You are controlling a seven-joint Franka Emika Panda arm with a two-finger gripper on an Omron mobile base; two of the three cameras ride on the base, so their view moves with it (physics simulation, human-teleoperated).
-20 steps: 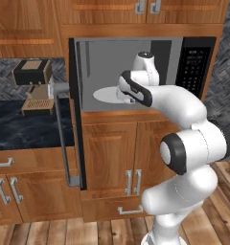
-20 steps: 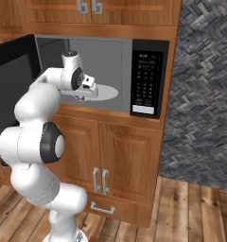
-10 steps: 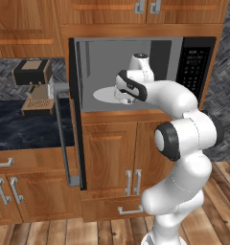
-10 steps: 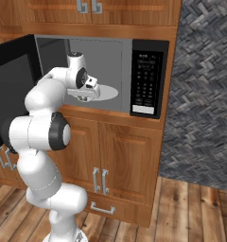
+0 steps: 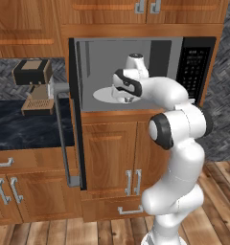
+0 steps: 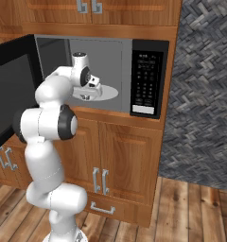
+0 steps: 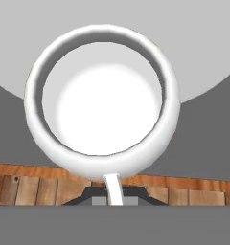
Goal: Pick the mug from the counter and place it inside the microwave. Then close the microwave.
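Change: against the views of a second ago, the arm's elbow has swung up and in, while the end effector (image 7: pixel 114 190) has barely shifted over the turntable (image 5: pixel 105 95).
End effector: clamped on the mug's handle, seen as a thin white strip between the tips in the hand view; jaws nearly together.
Mug (image 7: pixel 102 103): upright, mouth toward the hand camera, inside the microwave (image 6: pixel 146 78) at the front of the turntable. Whether its base touches the turntable or hangs just above it, I cannot tell.
Mug, base views: mostly hidden by the wrist; a small white shape shows under the hand (image 5: pixel 127 99).
Door (image 5: pixel 72 110): wide open, swung to the left, its handle (image 5: pixel 63 139) standing out over the desk (image 5: pixel 21 127).
Meaning for the task: the carry looks finished and the placing is at hand. Release has not happened.
Next, by my reckoning: set the mug down, open the jaws, draw the hand straight out, then push the door shut.
Risk: a skewed pull-out could catch the handle and tip the mug.
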